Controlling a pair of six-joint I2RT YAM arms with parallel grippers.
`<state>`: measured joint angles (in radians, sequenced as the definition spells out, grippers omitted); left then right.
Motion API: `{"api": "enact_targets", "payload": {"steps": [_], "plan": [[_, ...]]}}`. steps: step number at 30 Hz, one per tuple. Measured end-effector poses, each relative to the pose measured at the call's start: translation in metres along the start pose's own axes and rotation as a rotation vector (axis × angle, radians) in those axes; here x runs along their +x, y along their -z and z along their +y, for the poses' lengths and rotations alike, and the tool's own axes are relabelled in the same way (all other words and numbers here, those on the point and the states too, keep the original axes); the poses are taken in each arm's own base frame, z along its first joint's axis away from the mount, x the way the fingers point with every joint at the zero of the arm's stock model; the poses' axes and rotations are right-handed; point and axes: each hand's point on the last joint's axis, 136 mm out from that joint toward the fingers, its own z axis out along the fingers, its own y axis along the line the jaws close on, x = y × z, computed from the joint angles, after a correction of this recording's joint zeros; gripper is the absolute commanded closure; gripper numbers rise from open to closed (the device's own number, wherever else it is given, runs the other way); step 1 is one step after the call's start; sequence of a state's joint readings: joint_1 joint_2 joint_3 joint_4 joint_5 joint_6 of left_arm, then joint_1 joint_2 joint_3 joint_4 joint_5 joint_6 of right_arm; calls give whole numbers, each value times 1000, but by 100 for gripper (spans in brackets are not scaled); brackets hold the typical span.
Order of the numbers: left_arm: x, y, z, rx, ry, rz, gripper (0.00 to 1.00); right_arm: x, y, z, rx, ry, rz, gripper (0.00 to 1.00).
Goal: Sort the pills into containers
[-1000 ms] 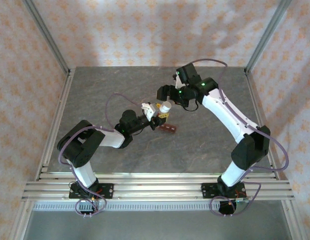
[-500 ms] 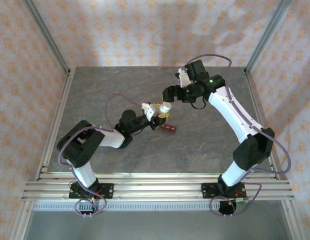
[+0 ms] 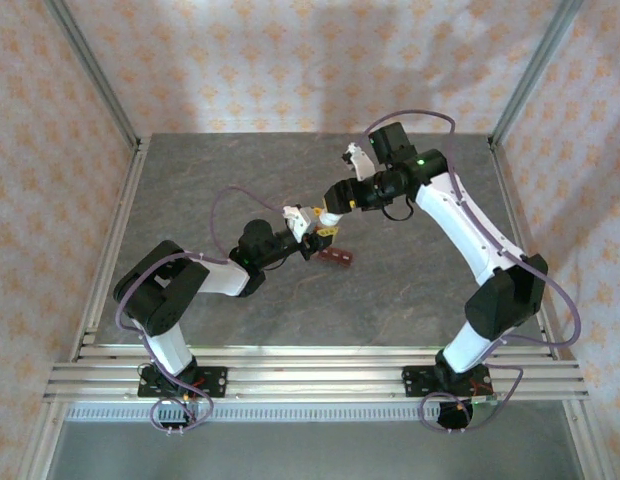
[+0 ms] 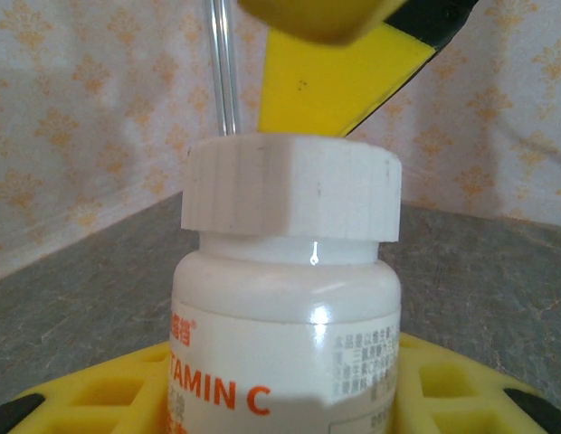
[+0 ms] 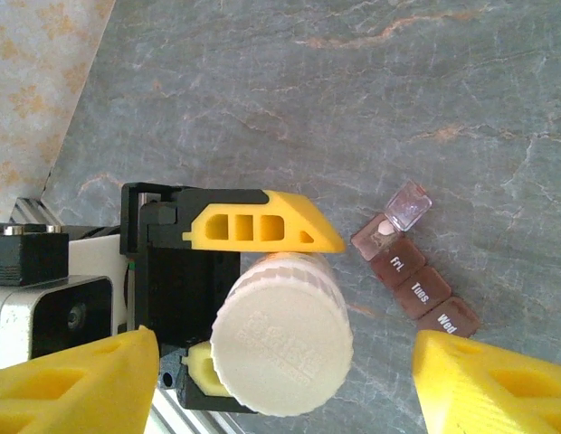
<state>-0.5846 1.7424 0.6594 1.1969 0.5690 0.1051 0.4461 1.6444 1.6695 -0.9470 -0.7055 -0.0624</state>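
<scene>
- Gripping a white bottle (image 4: pixel 285 334) upright by its body, the left hand (image 3: pixel 314 229) has its yellow fingers (image 5: pixel 262 226) pressed against either side, below the ribbed white cap (image 5: pixel 280 348).
- The right hand (image 3: pixel 333 206) hovers over the cap with its fingers (image 5: pixel 77 384) spread wide, one on each side, neither touching it.
- The containers (image 5: pixel 416 280) lie flat on the grey desk (image 5: pixel 262 72) near the bottle.
- The end compartment's clear lid (image 5: pixel 409 204) stands open over something pale, while the other three are shut, marked Fri, Tues, Wed.
</scene>
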Motion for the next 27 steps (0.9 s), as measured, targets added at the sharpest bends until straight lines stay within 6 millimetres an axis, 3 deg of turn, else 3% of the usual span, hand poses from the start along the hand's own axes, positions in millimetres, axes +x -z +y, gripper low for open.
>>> {"api": "enact_targets", "payload": {"steps": [4, 12, 19, 27], "plan": [[-1, 0, 0, 0, -1, -1, 100, 2, -7, -3, -5, -8, 20, 36], [0, 0, 0, 1, 0, 0, 100, 5, -14, -1, -33, -26, 44, 56], [1, 0, 0, -2, 3, 7, 100, 3, -17, -3, -21, -116, 34, 59], [22, 2, 5, -28, 35, 88, 100, 6, -37, -15, 128, -337, -19, 62]]}}
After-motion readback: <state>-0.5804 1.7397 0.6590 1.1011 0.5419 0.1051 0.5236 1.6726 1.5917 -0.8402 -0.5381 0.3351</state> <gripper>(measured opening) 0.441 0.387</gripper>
